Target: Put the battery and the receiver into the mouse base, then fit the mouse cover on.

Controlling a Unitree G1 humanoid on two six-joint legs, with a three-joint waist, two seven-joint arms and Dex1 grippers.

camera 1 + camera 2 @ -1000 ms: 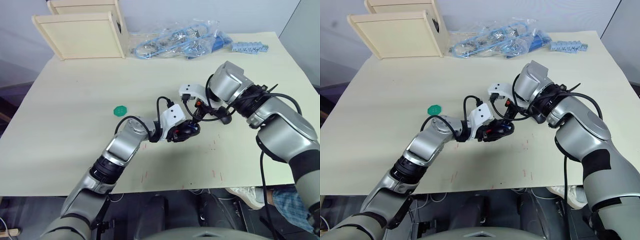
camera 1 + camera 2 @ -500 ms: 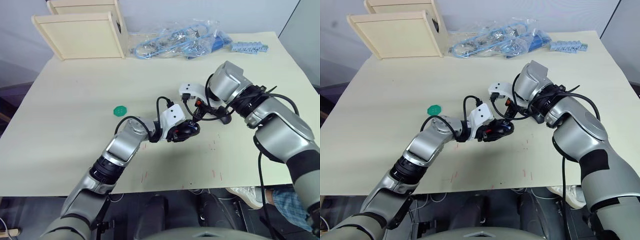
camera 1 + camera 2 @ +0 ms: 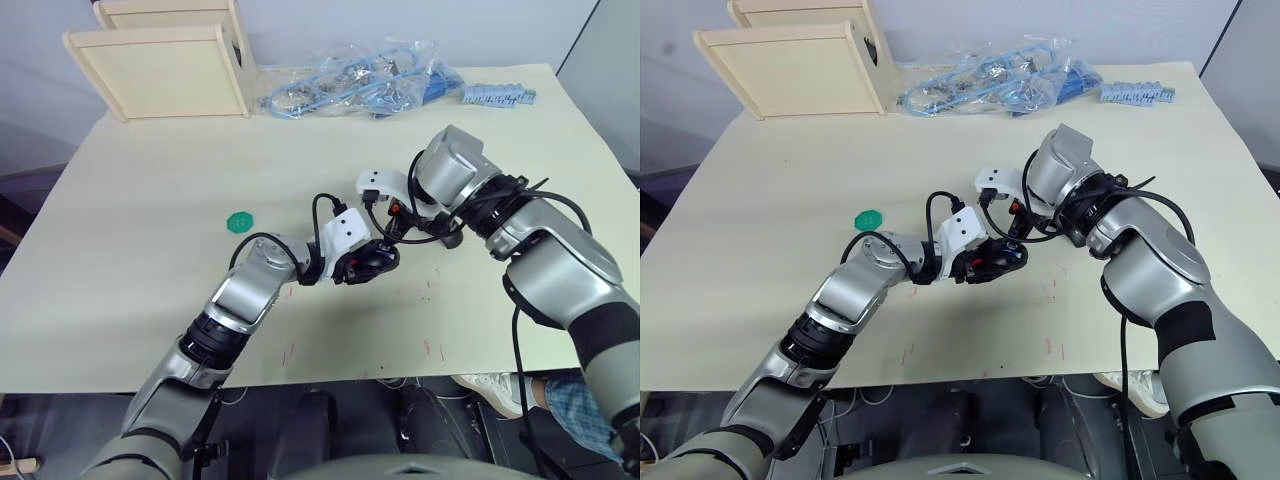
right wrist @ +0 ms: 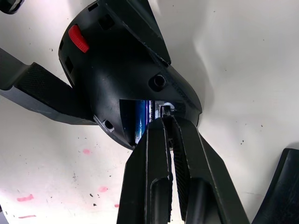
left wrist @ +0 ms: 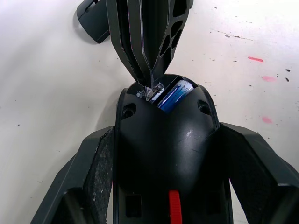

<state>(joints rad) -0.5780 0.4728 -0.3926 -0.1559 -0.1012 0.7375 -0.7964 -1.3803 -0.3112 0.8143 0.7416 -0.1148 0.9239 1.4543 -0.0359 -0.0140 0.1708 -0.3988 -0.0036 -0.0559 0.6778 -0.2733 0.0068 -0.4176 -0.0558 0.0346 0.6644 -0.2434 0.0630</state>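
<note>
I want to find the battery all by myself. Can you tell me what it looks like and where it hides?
Look near the middle of the table, where the two arms meet. The left end effector grips the mouse base, a black body with a red patch. In its open compartment lies the battery, a small blue-and-white cylinder, the only blue thing among those black parts.

You see the black oval mouse base (image 5: 166,154) mid-table between both grippers, the blue-and-white cylindrical battery (image 5: 175,95) in it; the green octagonal disc (image 3: 240,220) lies left, the glossy black curved mouse cover (image 5: 93,25) right.
</note>
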